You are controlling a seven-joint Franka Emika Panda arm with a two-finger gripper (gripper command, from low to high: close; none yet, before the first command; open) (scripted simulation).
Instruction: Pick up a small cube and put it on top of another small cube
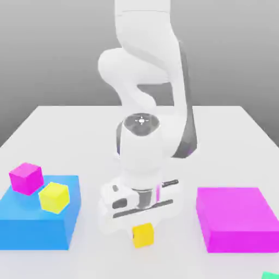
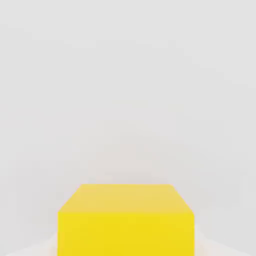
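Blue block [image 1: 38, 220] with a pink cube [image 1: 26, 178] and a bright yellow cube [image 1: 54, 197] on top, white robot gripper [image 1: 143, 234] squeezing a dark yellow cube [image 1: 143, 235] in the middle, big pink block [image 1: 237, 218], bit of green [image 1: 270, 276].

Small cubes, three: one glossy magenta cube [image 1: 26, 179] and one bright yellow cube [image 1: 54, 198] at the left of the exterior view, and one golden-yellow cube [image 1: 143, 235] at its lower centre. Large flat blocks, two: one blue [image 1: 34, 224], lower left; one magenta [image 1: 240, 220], lower right. Partly visible green objects, one [image 1: 270, 276], lower right corner.
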